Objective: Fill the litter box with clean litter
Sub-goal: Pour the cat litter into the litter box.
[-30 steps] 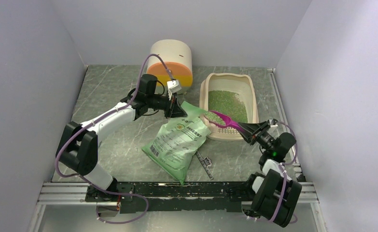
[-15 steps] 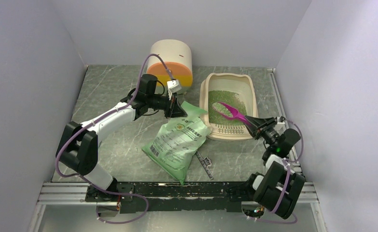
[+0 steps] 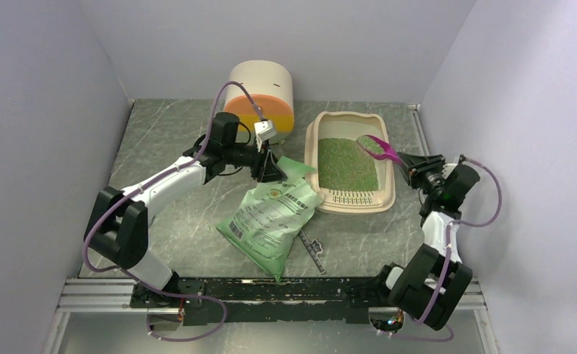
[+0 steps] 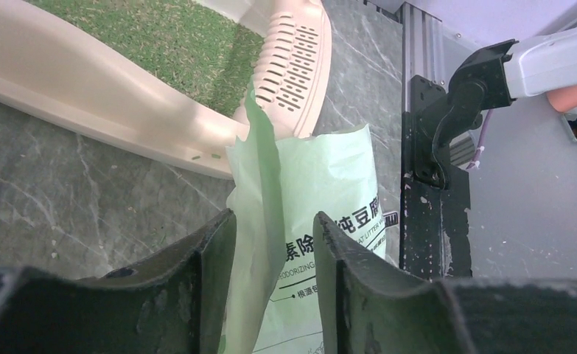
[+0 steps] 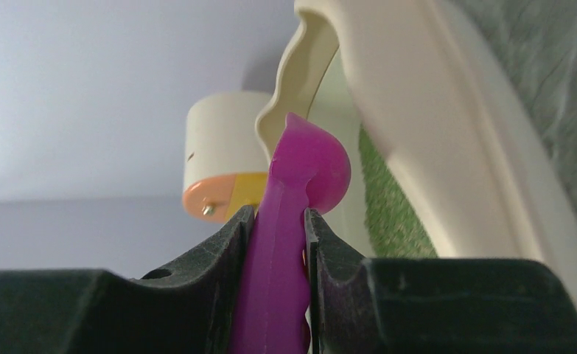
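The beige litter box (image 3: 348,116) stands at the back right, with a layer of light-green clean litter (image 3: 348,162) inside. My right gripper (image 3: 410,161) is shut on the handle of a magenta scoop (image 3: 379,146), whose bowl hangs over the box's far right corner with granules in it. In the right wrist view the scoop (image 5: 292,192) is edge-on beside the box rim (image 5: 432,125). My left gripper (image 4: 274,221) is open around the upright top edge of the green litter bag (image 4: 322,192). The flap rests against one finger only. The bag (image 3: 274,217) lies left of the box.
A round beige-and-orange drawer unit (image 3: 261,96) stands at the back behind the left arm. A small dark strip (image 3: 313,251) lies on the table near the bag's lower corner. Grey walls close in both sides, and a metal rail (image 3: 270,291) runs along the front.
The right arm has carried the scoop from the bag's mouth, over the box's near end, to its far right corner. The left jaws have opened off the bag's top edge.
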`<action>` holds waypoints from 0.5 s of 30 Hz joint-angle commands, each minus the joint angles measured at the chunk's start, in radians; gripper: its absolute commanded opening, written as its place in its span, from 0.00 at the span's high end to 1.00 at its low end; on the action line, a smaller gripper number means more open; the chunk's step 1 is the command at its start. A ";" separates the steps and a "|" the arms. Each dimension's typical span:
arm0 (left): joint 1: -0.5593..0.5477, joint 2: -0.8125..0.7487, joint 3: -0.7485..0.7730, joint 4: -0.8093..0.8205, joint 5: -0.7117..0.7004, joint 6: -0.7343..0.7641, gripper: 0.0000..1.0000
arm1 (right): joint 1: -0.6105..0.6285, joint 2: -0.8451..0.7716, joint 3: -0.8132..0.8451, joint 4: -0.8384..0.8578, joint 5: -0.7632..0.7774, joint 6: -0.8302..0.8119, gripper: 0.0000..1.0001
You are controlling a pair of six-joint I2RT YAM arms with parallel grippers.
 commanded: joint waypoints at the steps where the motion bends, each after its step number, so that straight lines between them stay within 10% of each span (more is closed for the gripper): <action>1: -0.005 -0.064 -0.007 0.041 -0.020 0.001 0.50 | 0.013 0.036 0.137 -0.138 0.139 -0.159 1.00; 15: 0.010 -0.291 -0.121 0.042 -0.193 -0.014 0.38 | 0.170 0.129 0.386 -0.380 0.437 -0.369 1.00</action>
